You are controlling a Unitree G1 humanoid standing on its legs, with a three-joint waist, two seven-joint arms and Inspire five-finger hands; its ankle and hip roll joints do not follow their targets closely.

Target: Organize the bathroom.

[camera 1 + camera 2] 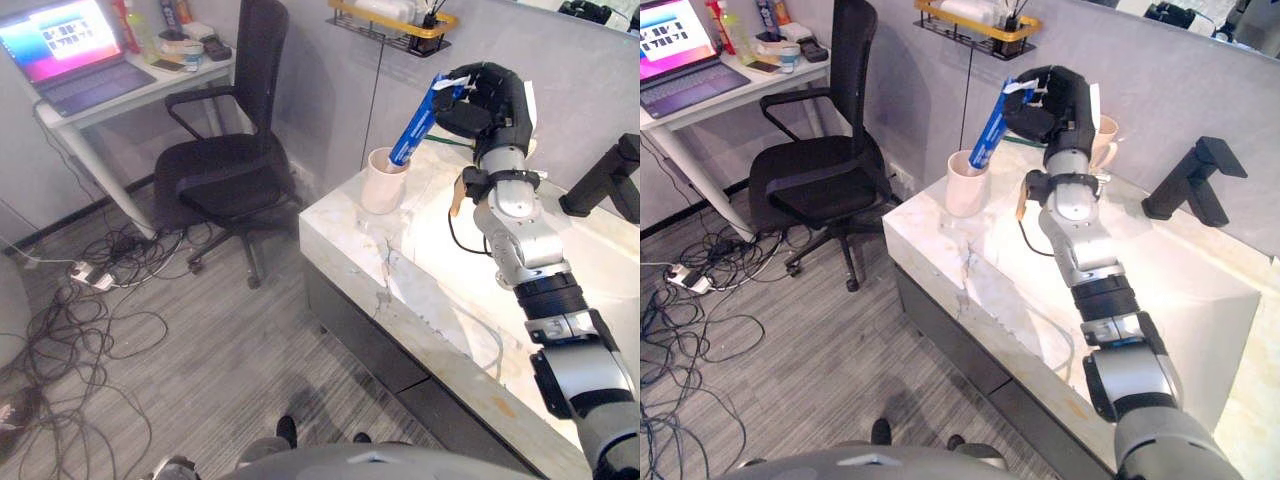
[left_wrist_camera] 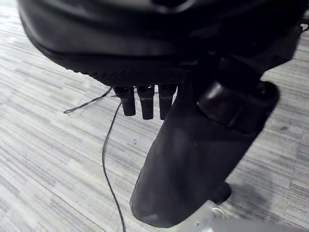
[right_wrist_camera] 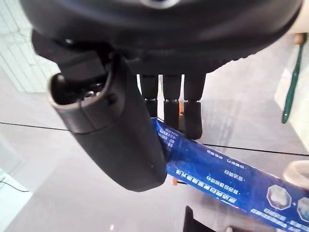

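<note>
Grey plank floor [image 1: 230, 370], grey wall [image 1: 330, 90], black office chair [image 1: 225, 170], white desk [image 1: 120, 95], marble counter [image 1: 400, 290]

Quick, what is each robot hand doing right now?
Right robot hand: shut on the blue tube, whose lower end is in the cup.
Left robot hand: holding nothing, fingers straight, above the floor.

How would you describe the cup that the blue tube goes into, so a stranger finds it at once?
Start at the marble counter and go to its corner nearest the office chair. The cup stands there, pale and handleless, with the blue tube held by the right hand leaning into it.
</note>
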